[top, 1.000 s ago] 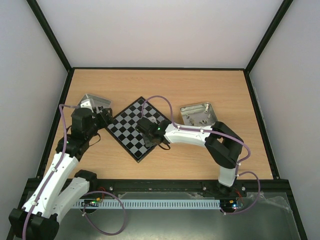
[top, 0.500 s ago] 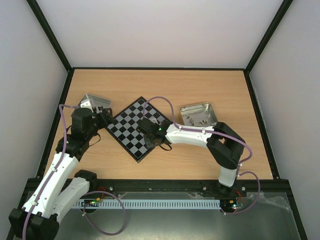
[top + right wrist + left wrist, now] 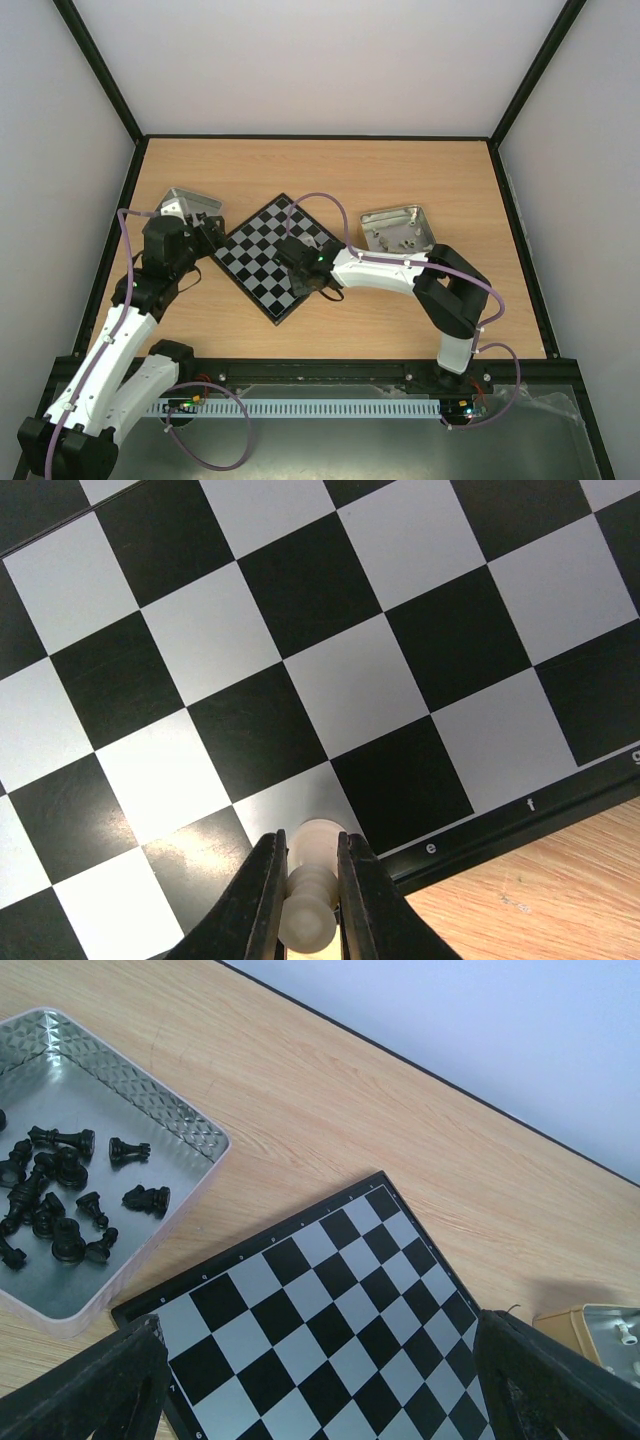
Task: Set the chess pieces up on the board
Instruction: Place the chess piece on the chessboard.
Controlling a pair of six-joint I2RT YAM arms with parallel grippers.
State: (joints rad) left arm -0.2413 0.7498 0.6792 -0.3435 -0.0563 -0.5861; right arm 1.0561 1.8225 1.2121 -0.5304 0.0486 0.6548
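The chessboard (image 3: 268, 255) lies turned like a diamond in the middle of the table; it also shows in the left wrist view (image 3: 330, 1310) and the right wrist view (image 3: 300, 630). My right gripper (image 3: 311, 885) is shut on a cream chess piece (image 3: 314, 875), whose base is on or just above a light square in the board's edge row, beside the letter e. In the top view the right gripper (image 3: 303, 277) is over the board's near right edge. My left gripper (image 3: 205, 240) is open and empty over the board's left corner; its fingers (image 3: 95, 1385) frame bare squares.
A metal tray (image 3: 188, 207) at the left holds several black pieces (image 3: 60, 1200). A second metal tray (image 3: 398, 229) at the right holds a few cream pieces. Purple cables loop over both arms.
My right gripper has shifted slightly toward the near edge of the board with the cream piece. The left arm has not moved.
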